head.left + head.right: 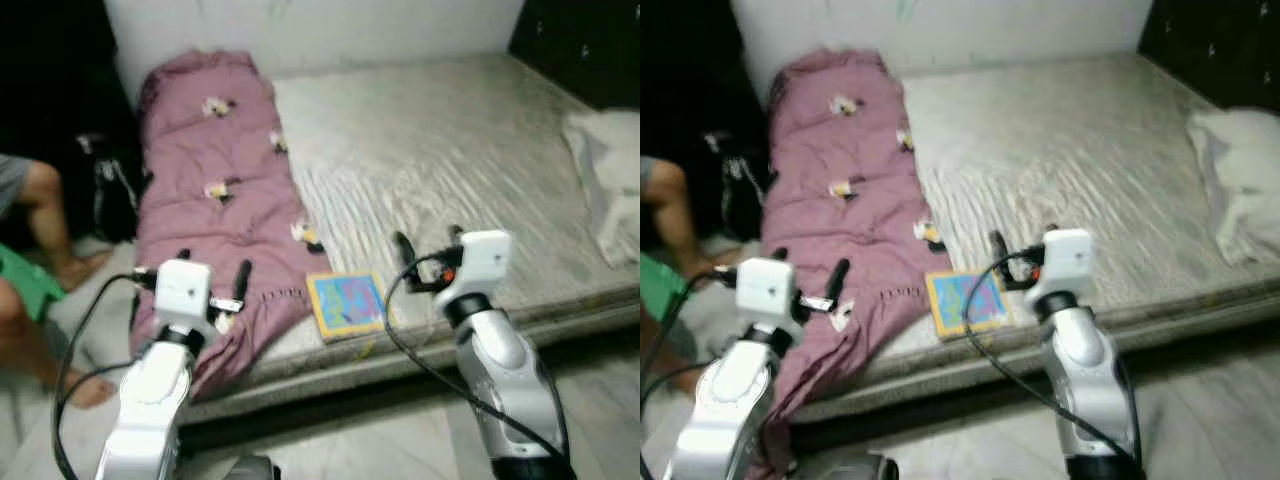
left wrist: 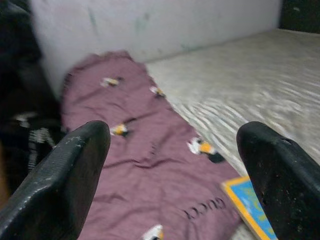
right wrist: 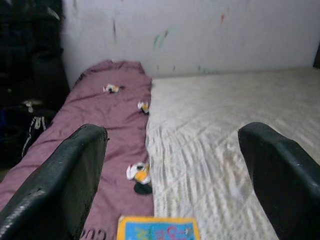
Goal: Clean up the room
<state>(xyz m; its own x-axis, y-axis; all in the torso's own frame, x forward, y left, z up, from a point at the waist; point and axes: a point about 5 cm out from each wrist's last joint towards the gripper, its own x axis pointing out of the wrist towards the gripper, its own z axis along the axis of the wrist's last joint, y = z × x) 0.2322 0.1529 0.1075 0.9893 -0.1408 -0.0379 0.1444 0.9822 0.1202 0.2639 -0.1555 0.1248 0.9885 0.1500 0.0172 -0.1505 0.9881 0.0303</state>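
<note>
A mauve blanket point(image 1: 215, 200) with small cartoon prints lies along the left side of a low grey mattress point(image 1: 450, 150), its near end hanging over the front edge. A blue and yellow book point(image 1: 346, 304) rests flat at the mattress's front edge, beside the blanket. My left gripper point(image 1: 213, 268) hovers open over the blanket's near end with nothing between its fingers. My right gripper point(image 1: 428, 242) is open and empty just right of the book, above the mattress. The wrist views look past the open left gripper point(image 2: 172, 132) and right gripper point(image 3: 172, 135) at the blanket and the book point(image 3: 157, 229).
A crumpled pale cloth point(image 1: 610, 180) lies on the mattress's right end. A person's bare legs point(image 1: 45, 220) and a green item point(image 1: 25, 285) are on the floor at the left, with a black bag point(image 1: 115, 195) behind. Dark furniture point(image 1: 580, 40) stands at the back right.
</note>
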